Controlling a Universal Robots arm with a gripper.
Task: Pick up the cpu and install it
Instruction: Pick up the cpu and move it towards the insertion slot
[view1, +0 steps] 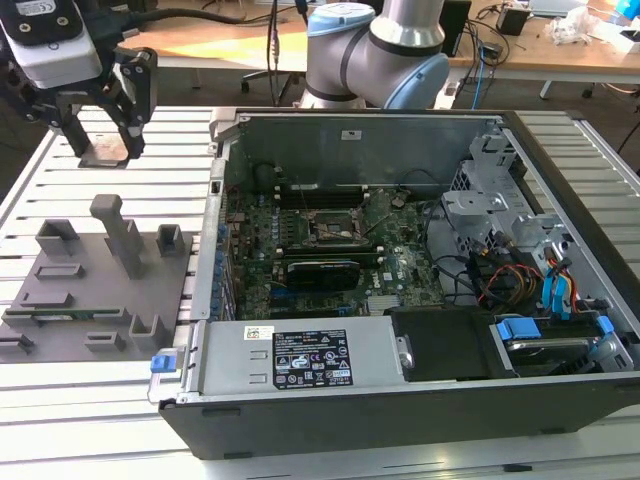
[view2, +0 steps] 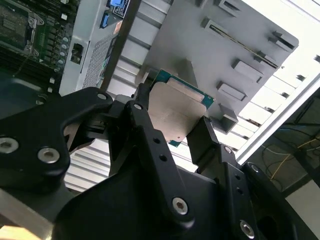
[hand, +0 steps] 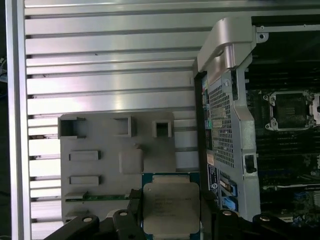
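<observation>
Second wrist view: gripper (view2: 172, 117) jaws pinch the cpu (view2: 176, 106) by two edges, above the tray (view2: 200, 47).

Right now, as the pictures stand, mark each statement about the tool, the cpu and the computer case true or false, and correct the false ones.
1. The tool grips the cpu between its fingers. True.
2. The cpu sits in the motherboard socket. False: the socket is empty, and the cpu is in the tool.
3. The tool is outside the computer case, towards the exterior view's left. True.
4. The computer case is closed. False: its side is open, showing the motherboard.
5. The grey holder tray lies inside the case. False: it lies on the slatted table beside the case.
</observation>
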